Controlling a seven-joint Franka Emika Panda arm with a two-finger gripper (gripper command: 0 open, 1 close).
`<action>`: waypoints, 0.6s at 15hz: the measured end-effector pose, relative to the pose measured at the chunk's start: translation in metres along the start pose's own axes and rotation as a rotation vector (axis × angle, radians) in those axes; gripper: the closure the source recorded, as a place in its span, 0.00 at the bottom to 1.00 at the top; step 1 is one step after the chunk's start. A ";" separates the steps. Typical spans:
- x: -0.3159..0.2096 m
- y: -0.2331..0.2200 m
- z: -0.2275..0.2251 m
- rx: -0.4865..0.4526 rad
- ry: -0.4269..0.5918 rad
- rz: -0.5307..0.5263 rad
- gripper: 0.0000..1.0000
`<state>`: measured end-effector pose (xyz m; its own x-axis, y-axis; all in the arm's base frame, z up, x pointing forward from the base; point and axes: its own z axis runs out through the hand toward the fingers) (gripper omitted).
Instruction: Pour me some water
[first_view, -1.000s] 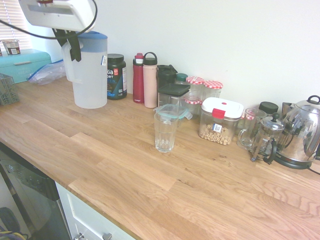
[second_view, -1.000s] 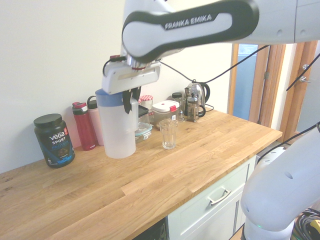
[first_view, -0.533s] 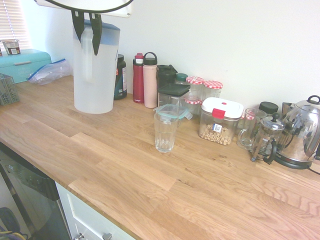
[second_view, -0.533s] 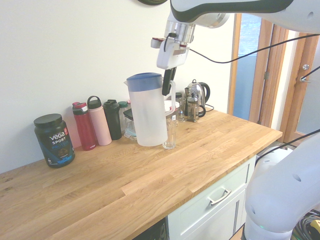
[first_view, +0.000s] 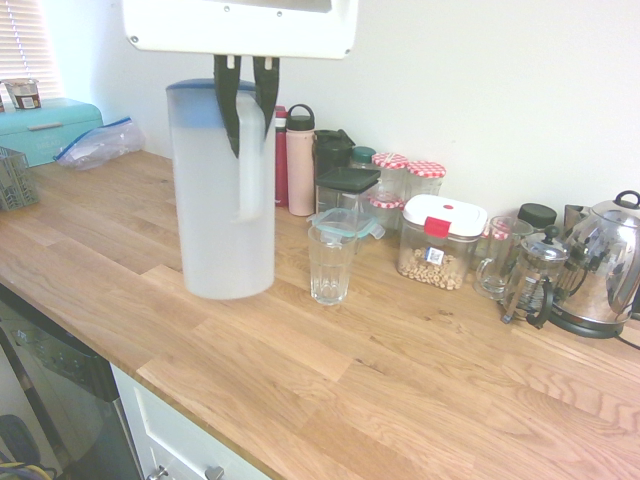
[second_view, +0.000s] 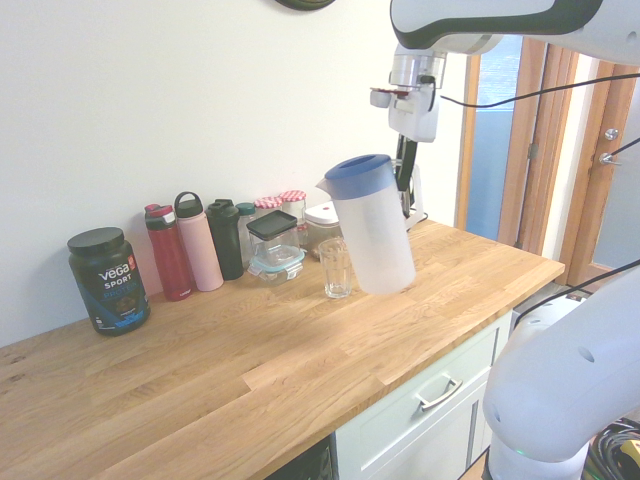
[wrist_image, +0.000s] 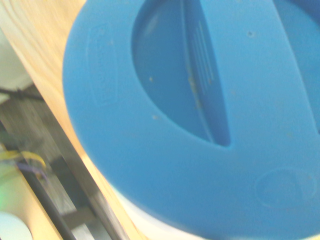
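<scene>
A tall frosted white pitcher (first_view: 222, 190) with a blue lid hangs above the wooden counter, tilted a little in the second exterior view, where the pitcher (second_view: 368, 225) sits right beside the glass. My gripper (first_view: 245, 105) is shut on the pitcher's handle, its dark fingers (second_view: 405, 165) reaching down from above. An empty clear drinking glass (first_view: 329, 263) stands upright on the counter, and the same glass (second_view: 336, 267) is just left of the pitcher in the second exterior view. The blue lid (wrist_image: 200, 115) fills the wrist view.
Along the wall stand a black tub (second_view: 108, 279), red and pink bottles (second_view: 185, 247), jars and containers (first_view: 440, 240), a French press (first_view: 535, 275) and a kettle (first_view: 605, 262). A teal bread box (first_view: 45, 125) and wire rack sit far left. The counter's front edge (first_view: 180, 400) is near.
The pitcher was lifted from the back of the counter near the black tub and carried towards the front and over beside the glass; it now hangs slightly tilted.
</scene>
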<state>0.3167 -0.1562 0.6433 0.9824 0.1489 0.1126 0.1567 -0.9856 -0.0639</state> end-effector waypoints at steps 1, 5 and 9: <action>-0.004 0.012 0.001 -0.005 0.005 0.004 1.00; -0.001 0.050 0.013 -0.030 0.029 0.067 1.00; 0.026 0.079 0.053 -0.054 -0.016 0.093 1.00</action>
<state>0.3600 -0.2262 0.5891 0.9940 0.0576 0.0925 0.0596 -0.9980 -0.0195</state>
